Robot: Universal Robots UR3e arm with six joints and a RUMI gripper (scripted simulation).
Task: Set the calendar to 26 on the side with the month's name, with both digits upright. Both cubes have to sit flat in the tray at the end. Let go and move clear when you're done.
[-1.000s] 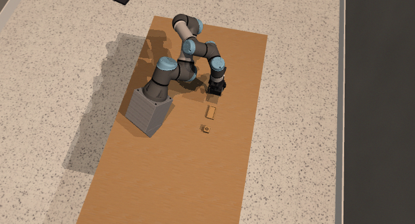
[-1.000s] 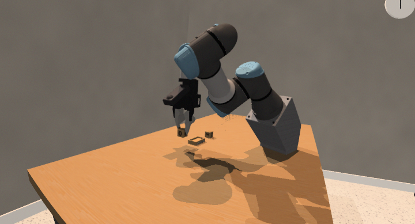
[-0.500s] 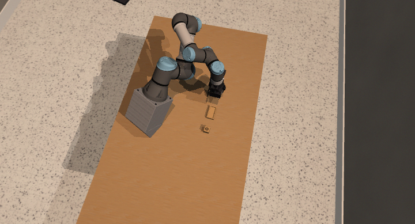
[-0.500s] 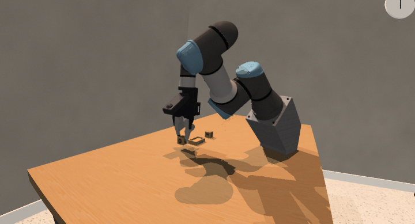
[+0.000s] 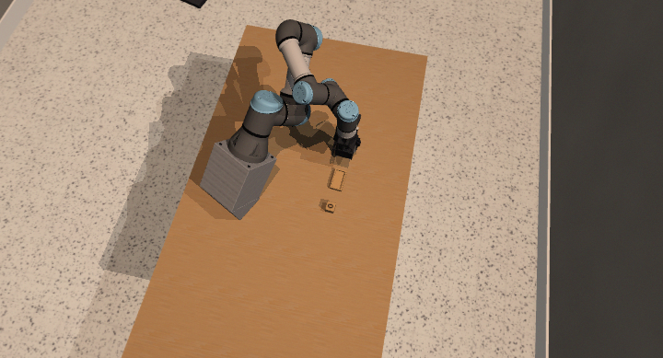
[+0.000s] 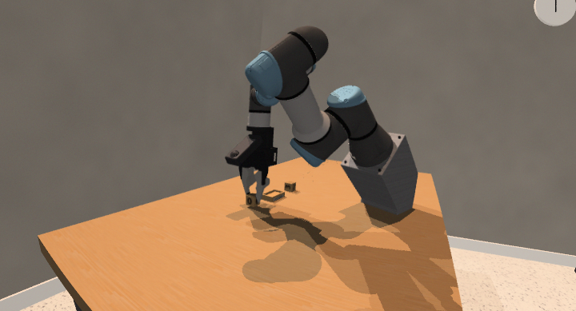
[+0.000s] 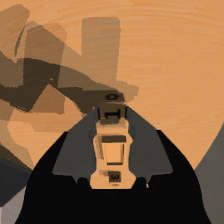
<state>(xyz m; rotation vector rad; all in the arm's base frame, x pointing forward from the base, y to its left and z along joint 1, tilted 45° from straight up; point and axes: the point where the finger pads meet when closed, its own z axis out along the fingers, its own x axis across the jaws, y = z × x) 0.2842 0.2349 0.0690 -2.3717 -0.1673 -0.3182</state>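
My gripper [image 6: 254, 196] [image 7: 112, 107] [image 5: 345, 150] points straight down and is shut on a small wooden number cube [image 6: 251, 200] [image 7: 111, 109]. The cube hangs at or just above the table top; I cannot tell if it touches. In the top view the gripper hides it. The small empty wooden tray [image 5: 333, 179] [image 6: 276, 197] lies just beside the gripper, towards the second cube. The second cube [image 5: 329, 206] [image 6: 290, 185] sits on the table beyond the tray. The digits are too small to read.
The wooden table [image 5: 278, 285] [image 6: 161, 248] carries the arm's grey base block [image 5: 237, 179] [image 6: 382, 180] to one side of the tray. The arm's shadow falls across the table near the gripper.
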